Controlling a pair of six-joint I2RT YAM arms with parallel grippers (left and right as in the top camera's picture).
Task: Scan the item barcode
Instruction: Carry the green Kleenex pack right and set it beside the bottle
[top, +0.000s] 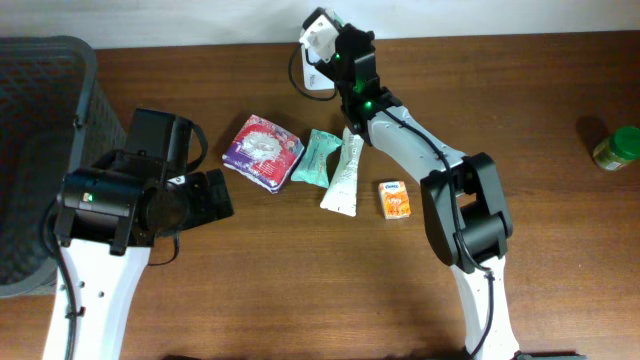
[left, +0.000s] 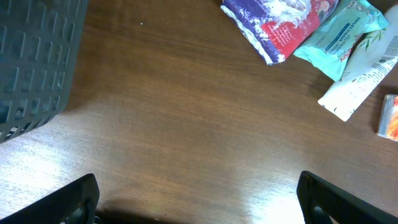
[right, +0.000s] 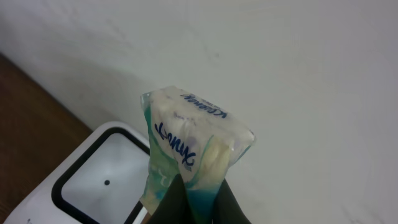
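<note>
My right gripper (right: 199, 186) is shut on a clear Kleenex tissue pack (right: 193, 137), pinching its lower end so the pack stands up in front of the white wall. Below and left of the pack lies the white barcode scanner (right: 93, 180) with its dark-framed window facing up. Overhead, the tissue pack (top: 320, 35) hangs at the table's back edge just above the scanner (top: 312, 80). My left gripper (left: 199, 199) is open over bare wood, holding nothing, and sits at the left of the table (top: 215, 195).
A purple pack (top: 262, 152), a teal pack (top: 315, 158), a white tube (top: 343, 175) and a small orange box (top: 396, 198) lie mid-table. A dark basket (top: 40, 150) stands at the left edge. A green jar (top: 617, 148) sits far right.
</note>
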